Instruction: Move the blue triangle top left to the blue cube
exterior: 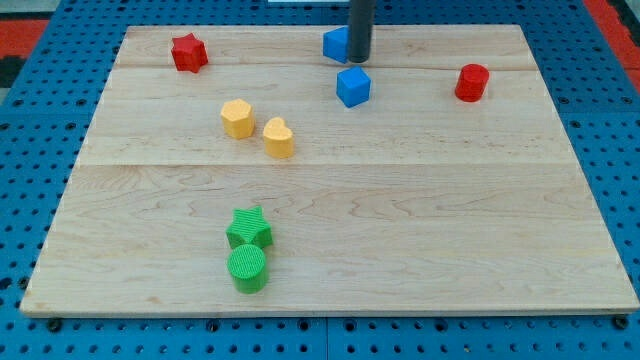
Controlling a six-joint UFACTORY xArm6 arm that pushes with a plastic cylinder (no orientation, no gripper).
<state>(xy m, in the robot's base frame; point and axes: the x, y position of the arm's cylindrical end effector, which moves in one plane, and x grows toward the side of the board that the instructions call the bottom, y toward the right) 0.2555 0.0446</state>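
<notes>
The blue triangle (335,44) lies near the view's top edge of the board, partly hidden behind my rod on its right side. The blue cube (353,87) sits just below it and slightly to the right. My tip (358,60) stands against the triangle's right side, just above the cube's top edge. The triangle's exact shape is hard to make out behind the rod.
A red star (188,52) is at the top left and a red cylinder (471,82) at the right. A yellow hexagon (237,118) and a yellow heart (279,137) sit left of centre. A green star (249,228) and a green cylinder (247,268) touch near the bottom.
</notes>
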